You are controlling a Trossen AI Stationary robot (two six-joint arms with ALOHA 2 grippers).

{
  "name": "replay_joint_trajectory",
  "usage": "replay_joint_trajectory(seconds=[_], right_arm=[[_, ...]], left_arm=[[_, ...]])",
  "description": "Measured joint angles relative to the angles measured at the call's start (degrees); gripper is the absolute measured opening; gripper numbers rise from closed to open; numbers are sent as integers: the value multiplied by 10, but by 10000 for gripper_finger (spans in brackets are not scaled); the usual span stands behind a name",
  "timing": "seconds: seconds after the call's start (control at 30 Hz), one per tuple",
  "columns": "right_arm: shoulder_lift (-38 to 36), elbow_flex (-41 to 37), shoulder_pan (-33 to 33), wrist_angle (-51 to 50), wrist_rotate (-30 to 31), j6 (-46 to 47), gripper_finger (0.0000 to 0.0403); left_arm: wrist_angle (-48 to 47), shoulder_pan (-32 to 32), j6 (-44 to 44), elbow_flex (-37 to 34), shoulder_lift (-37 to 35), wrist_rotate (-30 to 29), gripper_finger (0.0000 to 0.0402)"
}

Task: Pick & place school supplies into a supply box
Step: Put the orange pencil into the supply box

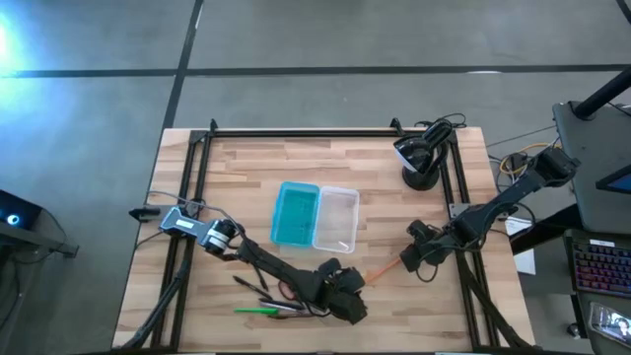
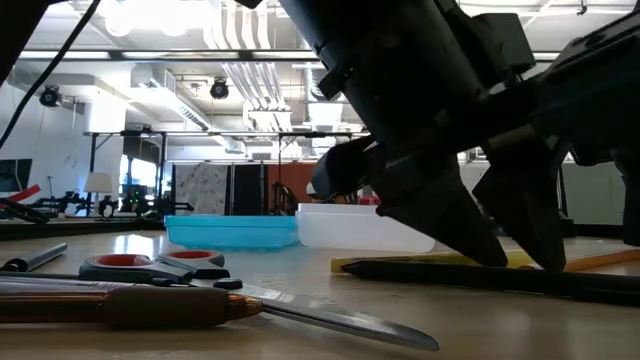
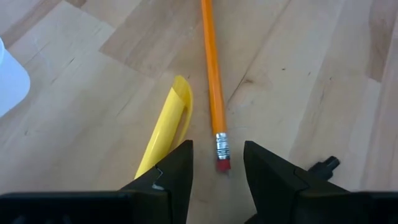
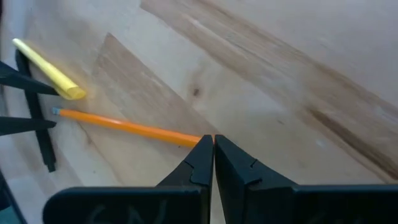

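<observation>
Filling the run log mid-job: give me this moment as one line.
left gripper: open, astride orange pencil's eraser end | right gripper: shut, at pencil's other end | supply box: open, teal lid alongside | yellow pen: on table

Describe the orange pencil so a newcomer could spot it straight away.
Start at the clear supply box mid-table, then look toward the table's front, between the two arms. The orange pencil lies there between the left tool and the shut right tool. Unlike the yellow pen beside it, it is slimmer, with a metal band and a red eraser.
</observation>
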Motion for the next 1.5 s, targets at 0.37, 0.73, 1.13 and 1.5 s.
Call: replay_joint_trajectory(seconds=[0.37,0.73,1.13,1.5], right_arm=[[2,-1,0,0,-12,2,9],[2,-10,0,3,-12,2,9],[2,-11,0,3,-12,-6,9],[2,-11,0,3,-13,-9,9]], left_arm=[[4,3,0,-1,0,2,126],[39,21,3,-1,0,1,126],[38,28,28,-4,0,24,126],[37,37,28,-4,0,40,67]])
